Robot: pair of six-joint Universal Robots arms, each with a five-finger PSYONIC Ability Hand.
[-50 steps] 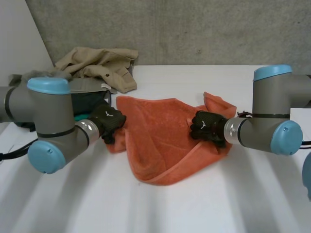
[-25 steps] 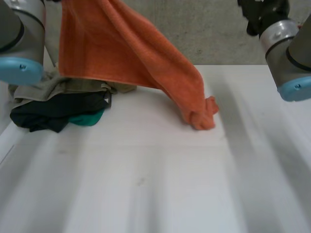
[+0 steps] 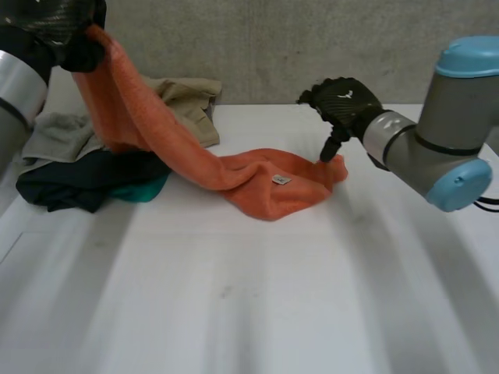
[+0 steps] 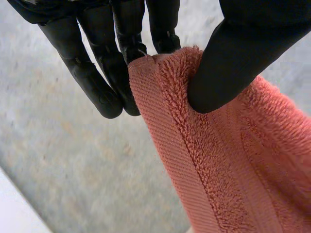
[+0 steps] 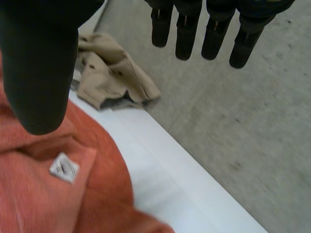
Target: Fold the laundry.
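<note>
orange towel (image 3: 257, 183) runs, in the head view, from the raised left hand (image 3: 66, 35) down past the pile of clothes (image 3: 70, 187) to a bunched end on the white surface (image 3: 273, 296), where the right hand (image 3: 343, 101) hangs just above its far corner. in the left wrist view the left hand (image 4: 97, 77) pinches a hemmed edge of the towel (image 4: 218, 160) between thumb and fingers. in the right wrist view the right hand (image 5: 39, 63) is released, fingers straight, holding nothing, thumb over the towel (image 5: 34, 204) near its label (image 5: 63, 168). risk, as i judge it: the pinch looks shallow, so the cloth's weight could pull it free; dragging could also catch the pile.
</note>
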